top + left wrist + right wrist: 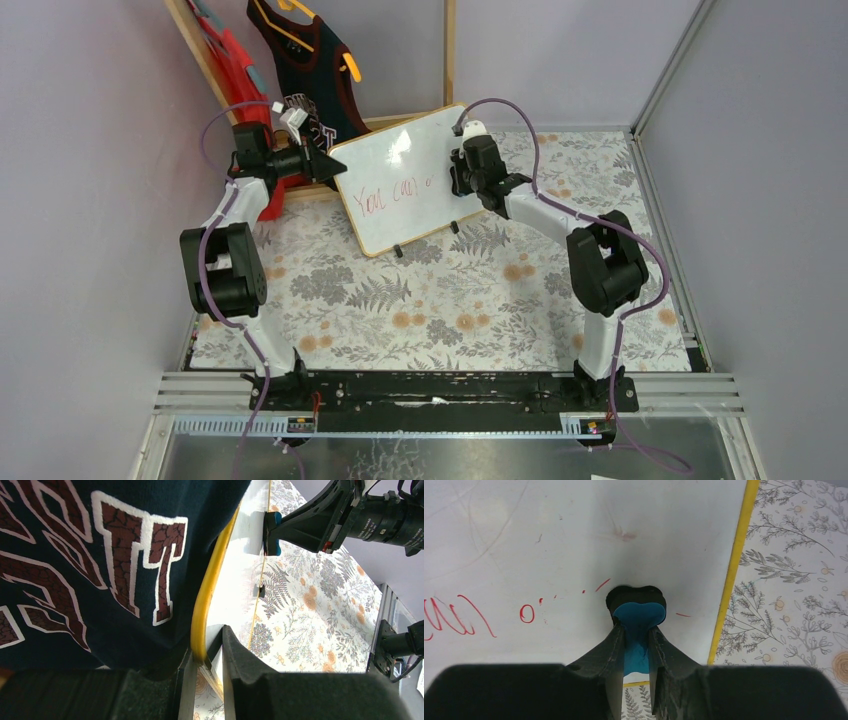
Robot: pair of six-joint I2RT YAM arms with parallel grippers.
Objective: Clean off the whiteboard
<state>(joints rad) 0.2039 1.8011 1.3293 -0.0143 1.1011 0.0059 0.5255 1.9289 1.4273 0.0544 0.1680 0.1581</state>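
Observation:
The whiteboard (400, 165) stands tilted on small black feet at the back of the table, with red handwriting (395, 195) across its middle. My left gripper (330, 165) is shut on the board's left frame edge; in the left wrist view the jaws (207, 662) pinch the yellowish frame (212, 580). My right gripper (456, 178) is shut on a blue eraser (639, 614), which is pressed flat against the whiteboard (574, 530) near its right edge. Red letters (454, 617) and a small "o" (527, 613) lie left of the eraser. The left wrist view also shows the eraser (272, 532).
A dark navy jersey (310, 70) and a red garment (235, 70) hang from a wooden rack (450, 50) right behind the board; the jersey (75, 555) fills the upper left of the left wrist view. A floral cloth (450, 300) covers the table. Grey walls close both sides.

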